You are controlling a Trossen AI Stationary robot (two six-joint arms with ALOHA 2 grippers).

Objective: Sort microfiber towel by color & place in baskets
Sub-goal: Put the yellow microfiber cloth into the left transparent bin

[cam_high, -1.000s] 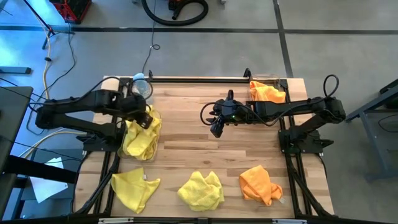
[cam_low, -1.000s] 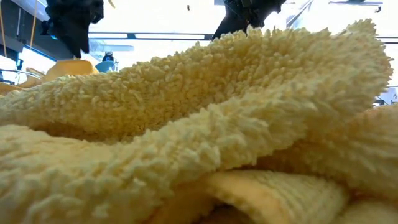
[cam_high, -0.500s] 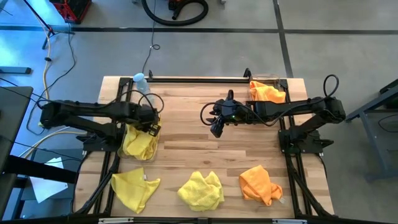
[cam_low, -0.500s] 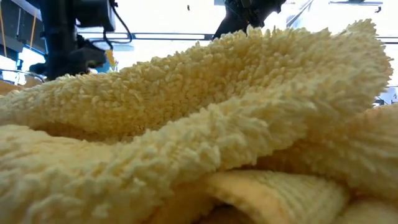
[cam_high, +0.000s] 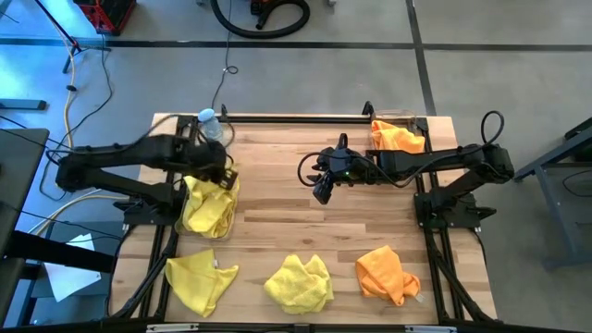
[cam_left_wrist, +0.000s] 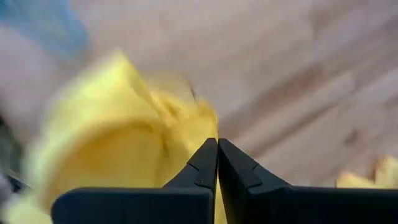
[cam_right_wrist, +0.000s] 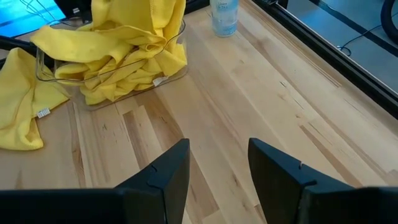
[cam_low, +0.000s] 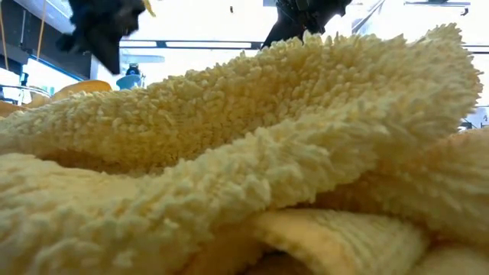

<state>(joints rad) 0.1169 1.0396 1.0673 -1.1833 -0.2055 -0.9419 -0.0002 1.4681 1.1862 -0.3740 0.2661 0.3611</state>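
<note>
My left gripper hangs shut just above the left basket, which holds a heap of yellow towels. In its wrist view the fingers meet with nothing seen between them, and a yellow towel lies blurred beyond. My right gripper waits open over the bare middle of the table, clear of everything. On the near part of the table lie two yellow towels and one orange towel. The right basket at the far right holds orange towels.
A clear bottle with a blue cap stands at the far left, right behind the left basket. One yellow towel fills nearly the whole low view. Bare wood lies between the baskets and the near towels.
My left gripper has dipped down toward the yellow towels in the left basket and come back up above them. The heap in the basket stays in place. My right gripper has kept still.
</note>
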